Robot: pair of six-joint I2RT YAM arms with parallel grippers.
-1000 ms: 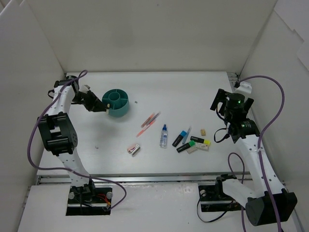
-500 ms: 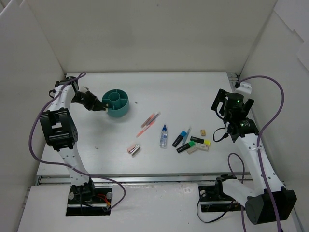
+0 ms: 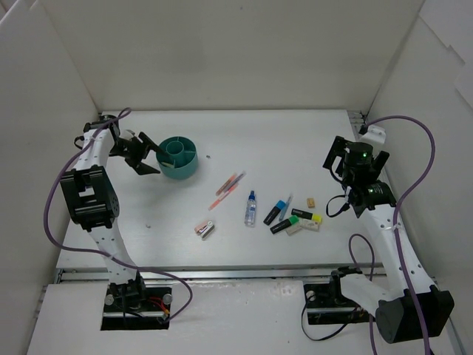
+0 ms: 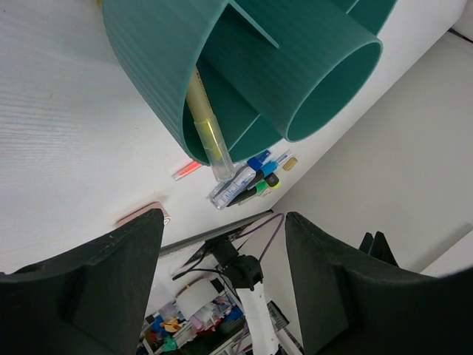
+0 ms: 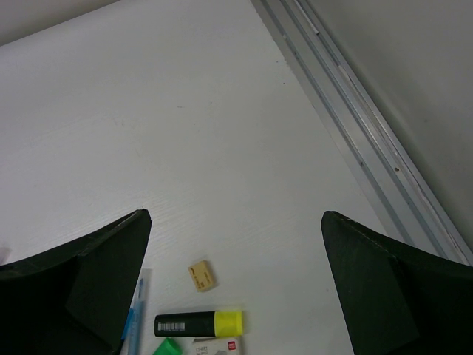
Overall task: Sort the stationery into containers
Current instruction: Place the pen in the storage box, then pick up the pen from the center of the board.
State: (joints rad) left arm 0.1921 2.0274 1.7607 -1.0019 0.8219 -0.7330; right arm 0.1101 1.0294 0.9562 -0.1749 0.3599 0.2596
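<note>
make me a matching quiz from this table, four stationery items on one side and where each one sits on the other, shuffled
Items:
1 yellow pen
2 blue-capped bottle
3 tan eraser
4 pink eraser

Places:
A just beyond the yellow-capped highlighter
B beside another small item, on the near side of the pens
C inside the teal tub
D between the pens and the blue highlighter

Pairs: 1-C, 2-D, 3-A, 4-B
</note>
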